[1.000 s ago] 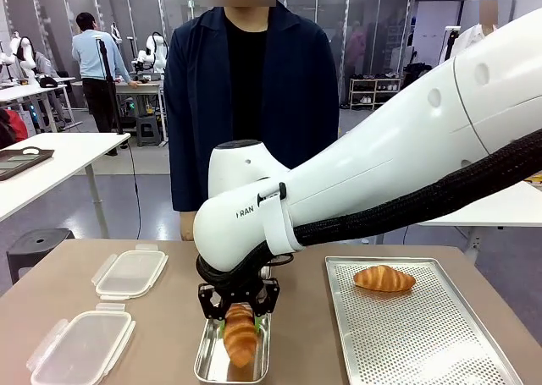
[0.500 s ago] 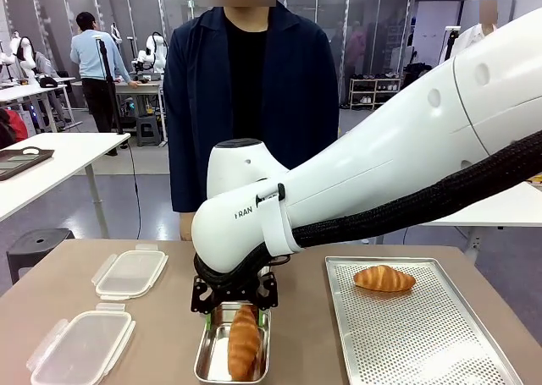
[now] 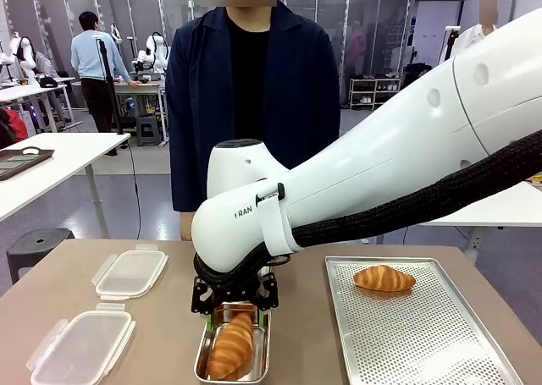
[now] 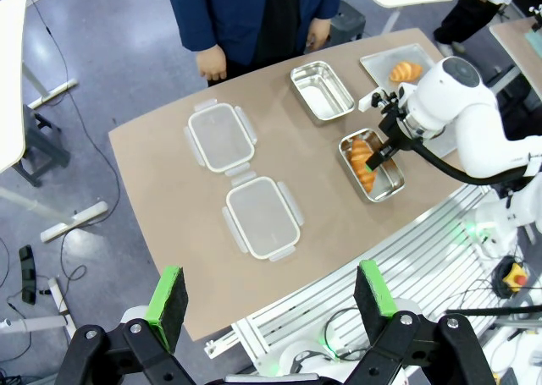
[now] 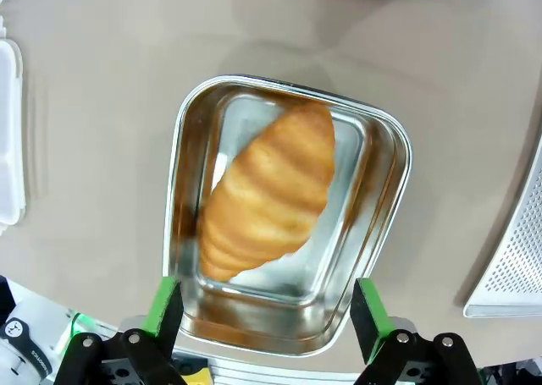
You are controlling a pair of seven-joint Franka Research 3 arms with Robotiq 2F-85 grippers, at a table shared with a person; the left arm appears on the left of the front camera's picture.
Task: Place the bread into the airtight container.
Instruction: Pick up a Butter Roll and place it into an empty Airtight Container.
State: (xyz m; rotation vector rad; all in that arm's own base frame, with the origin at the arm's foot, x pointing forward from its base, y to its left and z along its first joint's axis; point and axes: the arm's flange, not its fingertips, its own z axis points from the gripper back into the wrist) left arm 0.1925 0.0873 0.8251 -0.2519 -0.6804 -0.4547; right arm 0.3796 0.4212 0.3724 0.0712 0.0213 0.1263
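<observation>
Croissant freed and tipped flat in steel container

Since a second before, the croissant had slipped from the pads of the right gripper and fallen from upright to lie diagonally across the container's floor. That gripper hung just above it, jaws spread wide and empty. High over the table, the left gripper stood wide apart too, holding nothing. A second croissant lay on the perforated tray.

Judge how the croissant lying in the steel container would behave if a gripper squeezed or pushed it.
The croissant looks puffy and layered, so probably light for its size and easily crushed by a firm squeeze. Lying slantwise in the smooth steel container, it would likely slide or pivot when pushed, not roll.
</observation>
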